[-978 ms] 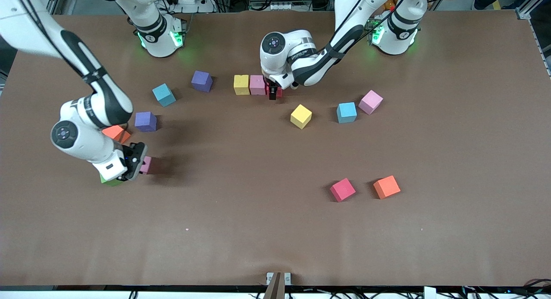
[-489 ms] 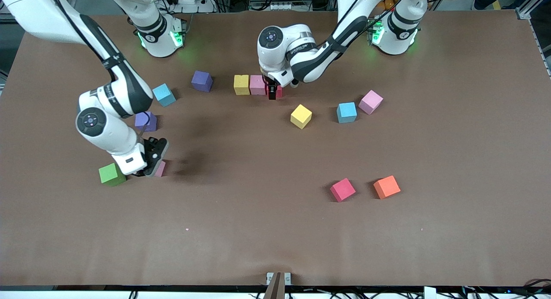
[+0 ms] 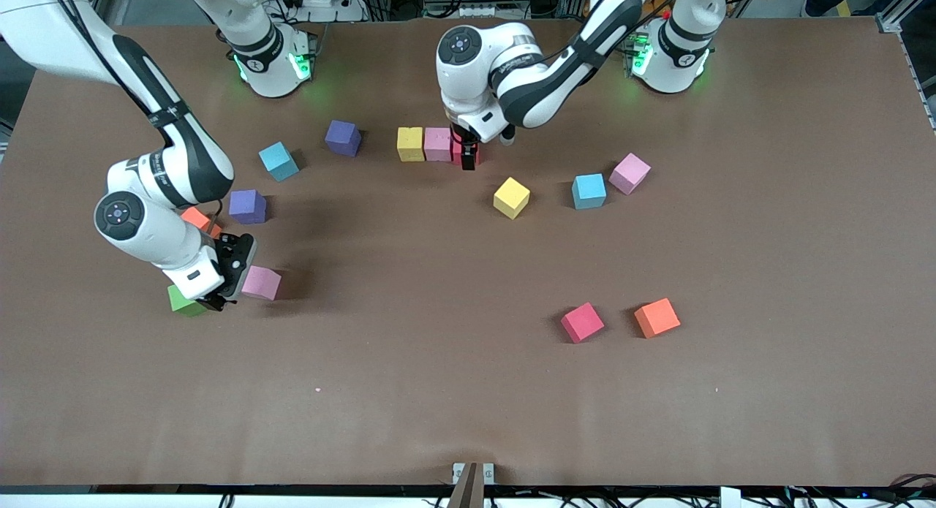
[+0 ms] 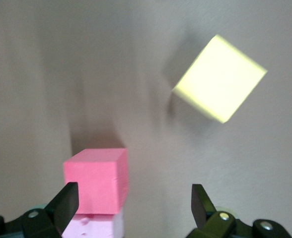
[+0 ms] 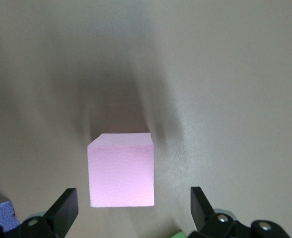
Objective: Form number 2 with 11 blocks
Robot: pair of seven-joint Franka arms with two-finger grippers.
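Front view shows us the row (image 3: 437, 145) of yellow, pink and red blocks, its long axis along the arms' bases. Our left gripper (image 3: 466, 151) stands wide over the red block (image 4: 96, 179); our right gripper (image 3: 219, 297) gapes wide beside the pink block (image 3: 261, 283).

We see both arms bent low, wrists down; the left tool (image 4: 131, 206) and right tool (image 5: 131, 208) have fingers spread, gripping nothing.
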